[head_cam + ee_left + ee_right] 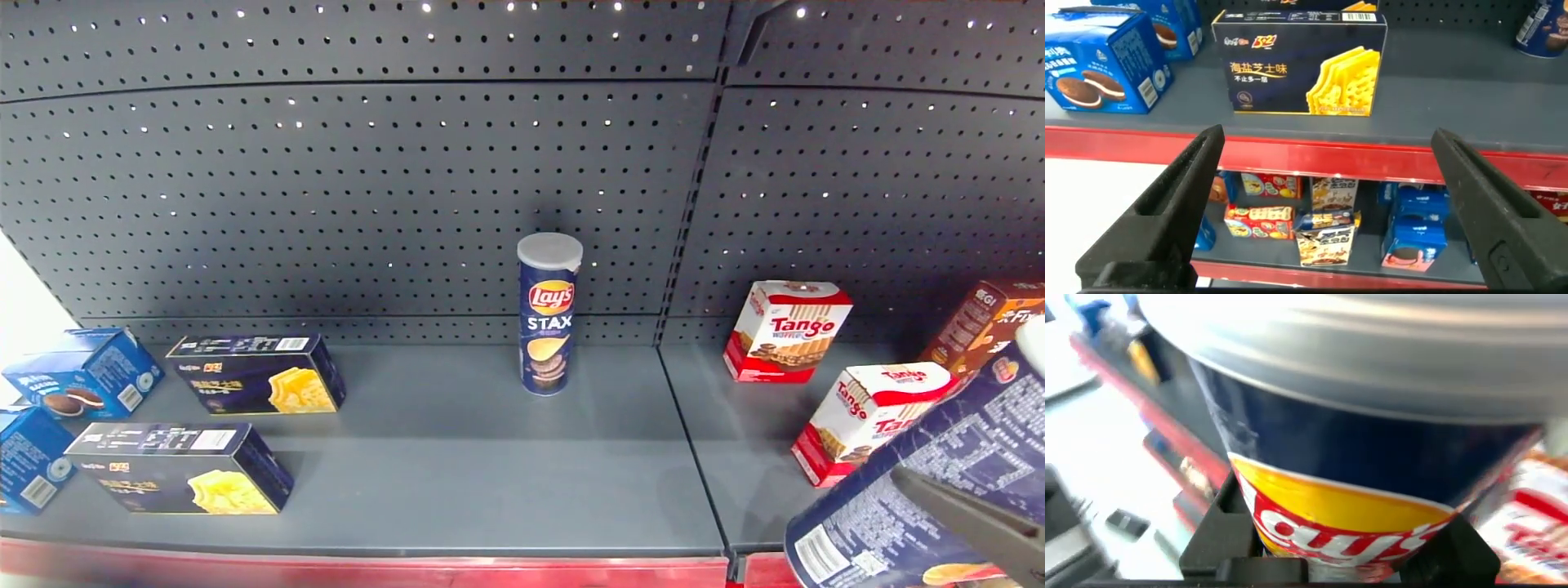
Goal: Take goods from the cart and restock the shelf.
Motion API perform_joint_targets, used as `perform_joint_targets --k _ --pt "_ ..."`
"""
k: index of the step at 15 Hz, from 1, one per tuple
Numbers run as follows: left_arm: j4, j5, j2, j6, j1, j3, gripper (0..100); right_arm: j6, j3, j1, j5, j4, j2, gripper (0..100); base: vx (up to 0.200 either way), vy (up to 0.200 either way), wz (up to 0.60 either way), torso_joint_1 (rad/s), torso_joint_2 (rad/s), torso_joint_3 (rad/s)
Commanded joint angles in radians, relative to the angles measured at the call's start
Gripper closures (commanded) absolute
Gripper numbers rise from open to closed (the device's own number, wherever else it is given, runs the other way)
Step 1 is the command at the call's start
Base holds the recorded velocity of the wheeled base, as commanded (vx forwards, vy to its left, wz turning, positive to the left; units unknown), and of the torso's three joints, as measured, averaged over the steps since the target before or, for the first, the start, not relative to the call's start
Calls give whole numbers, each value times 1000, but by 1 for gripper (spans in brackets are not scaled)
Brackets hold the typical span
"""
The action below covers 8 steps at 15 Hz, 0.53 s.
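Pinching a tilted chip can (922,482), right hand (1335,555) is likely staging it for the shelf (490,474). Left hand (1323,212) spread, empty.

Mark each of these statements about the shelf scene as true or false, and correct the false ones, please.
1. A chip can stands upright on the shelf. True.
2. The right end effector is empty. False: the right end effector is shut on a second chip can, which it holds tilted.
3. The left end effector is open. True.
4. Three wafer boxes are on the shelf. False: two red-and-white wafer boxes are there.
5. The dark blue boxes lie to the right of the upright can. False: both dark blue boxes lie to its left.
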Motion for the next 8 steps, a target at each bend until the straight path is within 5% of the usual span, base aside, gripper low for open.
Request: perform_joint_targets --k 1,3,6,8 --pt "2 -4 1 3 0 0 0 1 19 20 -3 6 -14 100 0 0 0 0 0 0" --pt "5 -62 1 20 -5 0 0 1 30 22 -12 17 -3 100 0 0 0 0 0 0" --pt "10 -72 19 23 -5 -3 0 1 -28 25 -48 131 -3 100 0 0 0 0 0 0" --pt "12 -173 219 101 -17 -189 0 1 -70 26 -49 184 0 100 0 0 0 0 0 0"
